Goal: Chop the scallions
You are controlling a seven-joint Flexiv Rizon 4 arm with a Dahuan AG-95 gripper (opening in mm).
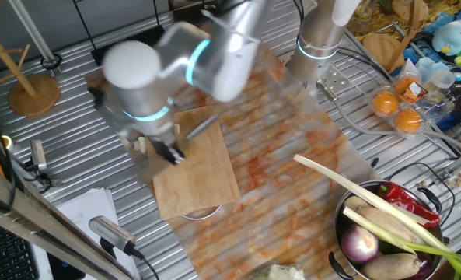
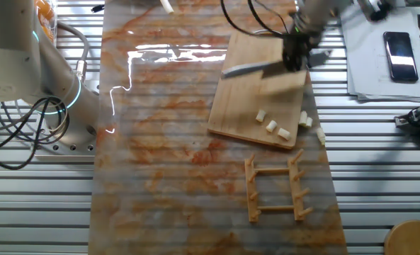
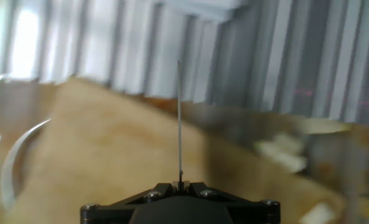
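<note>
On the ribbed steel counter (image 2: 379,163) lies a pale bamboo board (image 2: 263,92). My pincer (image 2: 294,53) grips a steel-bladed knife (image 2: 256,68); the short cream scallion chunks (image 2: 272,125) lie toward six o'clock, near the board's edge.
</note>
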